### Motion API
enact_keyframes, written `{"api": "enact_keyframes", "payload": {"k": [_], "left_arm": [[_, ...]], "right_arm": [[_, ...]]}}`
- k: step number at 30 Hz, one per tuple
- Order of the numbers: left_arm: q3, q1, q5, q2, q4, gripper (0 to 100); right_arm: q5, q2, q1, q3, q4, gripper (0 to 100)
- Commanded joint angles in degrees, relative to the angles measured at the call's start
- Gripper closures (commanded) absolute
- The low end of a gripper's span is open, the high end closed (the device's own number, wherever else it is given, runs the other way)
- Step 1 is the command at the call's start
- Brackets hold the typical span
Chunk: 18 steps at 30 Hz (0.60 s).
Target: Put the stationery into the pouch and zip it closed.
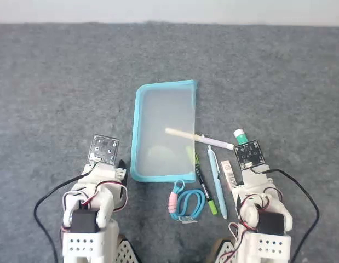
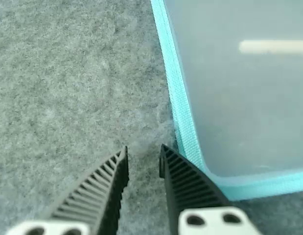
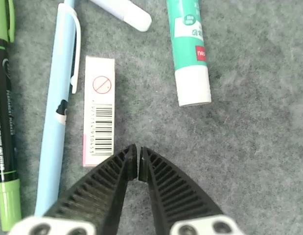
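— Finger status?
— My left gripper (image 2: 144,155): slightly apart, empty, beside the pouch (image 1: 164,109) at frame centre. My right gripper (image 3: 138,152): together, empty, near the eraser (image 3: 98,110).
— Other items?
— Blue pen (image 1: 217,181) and glue stick (image 1: 240,136) lie lower right of the pouch.

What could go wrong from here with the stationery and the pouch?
The eraser lies close beside the blue pen, so the right gripper may nudge one while taking the other. The left gripper is beside the pouch, not holding it; the pouch may slide. The white pen lying across the pouch's edge might foul the zip.
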Motion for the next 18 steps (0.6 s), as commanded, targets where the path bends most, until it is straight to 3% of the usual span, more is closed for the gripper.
{"api": "enact_keyframes", "payload": {"k": [1, 13, 15, 18], "left_arm": [[-0.31, -0.18, 0.62, -1.14, 0.26, 89], [-0.31, -0.26, 0.18, -1.23, -0.35, 89], [-0.31, -1.23, -2.90, -1.32, -2.11, 89], [-0.31, -9.58, -13.63, -1.32, -3.34, 89]], "right_arm": [[-0.26, -0.84, -0.48, 1.05, 0.40, 99.2], [-0.62, -0.84, -0.57, 1.05, 0.40, 99.2], [-0.53, -0.84, -0.57, 1.05, -0.04, 99.2], [-0.62, -0.84, -1.19, 1.05, -0.13, 99.2]]}}
